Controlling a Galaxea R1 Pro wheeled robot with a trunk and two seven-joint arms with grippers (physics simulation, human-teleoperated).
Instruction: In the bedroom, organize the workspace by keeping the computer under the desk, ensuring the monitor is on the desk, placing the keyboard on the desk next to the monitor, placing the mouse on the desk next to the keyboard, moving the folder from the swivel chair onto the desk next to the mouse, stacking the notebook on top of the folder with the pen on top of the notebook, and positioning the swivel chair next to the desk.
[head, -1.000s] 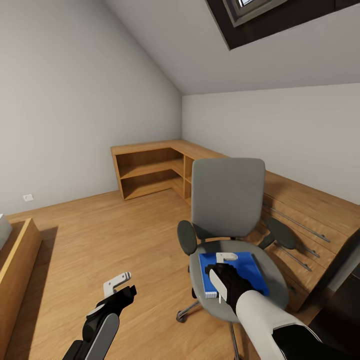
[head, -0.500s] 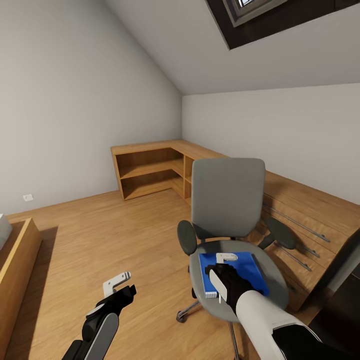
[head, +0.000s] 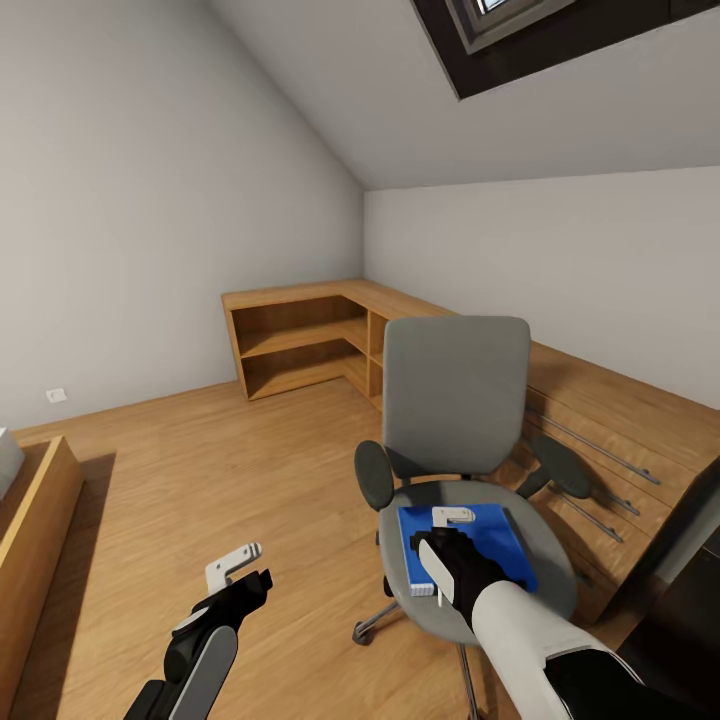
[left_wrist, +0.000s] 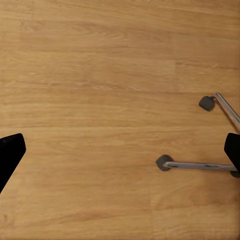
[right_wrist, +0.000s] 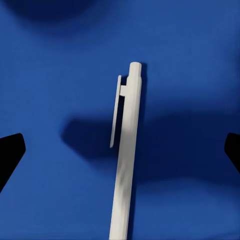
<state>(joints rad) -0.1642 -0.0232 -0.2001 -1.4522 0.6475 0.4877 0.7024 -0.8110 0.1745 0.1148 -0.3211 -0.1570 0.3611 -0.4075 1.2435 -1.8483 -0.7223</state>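
Observation:
The grey swivel chair (head: 455, 395) stands in front of a low wooden unit. On its seat lies the bright blue folder (head: 500, 545). My right gripper (head: 440, 540) hangs just above the folder, pointing down, and is open. In the right wrist view a white pen (right_wrist: 127, 150) with a clip lies on the folder (right_wrist: 50, 75), and my right gripper (right_wrist: 120, 150) straddles it with its black fingertips (right_wrist: 10, 152) wide apart on either side, not touching it. My left gripper (head: 225, 585) is open over bare floor, holding nothing.
A low wooden shelf unit (head: 300, 340) runs along the far wall into a corner, and wooden drawers (head: 620, 440) continue behind the chair. A wooden frame (head: 30, 540) sits at the left edge. The chair's chrome legs and casters (left_wrist: 200, 165) lie near my left gripper (left_wrist: 120, 155).

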